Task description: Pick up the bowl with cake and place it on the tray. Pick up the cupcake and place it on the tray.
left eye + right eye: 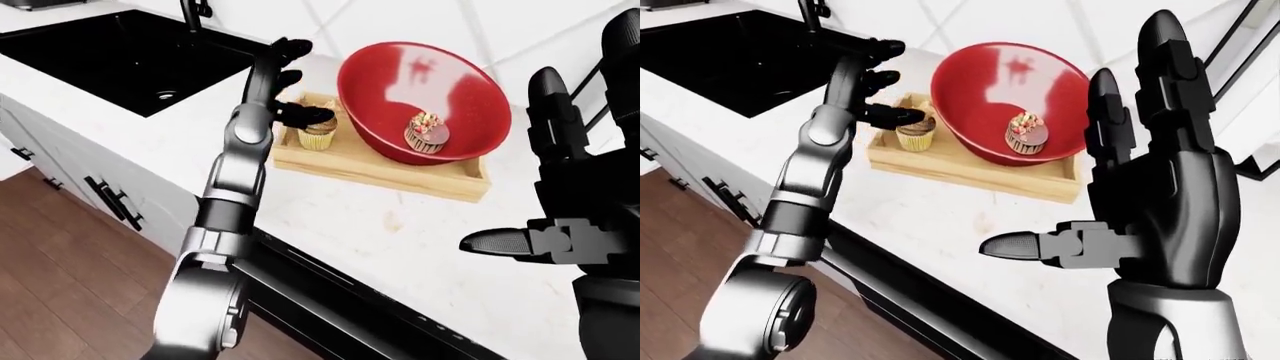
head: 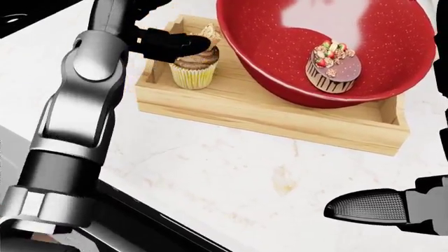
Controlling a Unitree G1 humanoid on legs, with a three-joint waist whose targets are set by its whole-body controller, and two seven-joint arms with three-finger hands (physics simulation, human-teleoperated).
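The cupcake (image 2: 195, 65), with a yellow wrapper and brown frosting, stands upright at the left end of the wooden tray (image 2: 280, 123). My left hand (image 1: 305, 82) is open beside it, fingers pointing up, and its thumb (image 2: 172, 42) reaches over the frosting's left edge. The red bowl (image 2: 280, 52) fills the rest of the tray and tilts a little, with the small chocolate cake (image 2: 332, 60) inside. My right hand (image 1: 1070, 142) hovers open over the counter at the lower right, fingers spread, holding nothing.
The tray sits on a white marble counter (image 2: 231, 168). A black sink (image 1: 120, 52) with a faucet (image 1: 190, 11) lies to the upper left. Below the counter edge are white drawers with dark handles (image 1: 110, 202) and a wooden floor.
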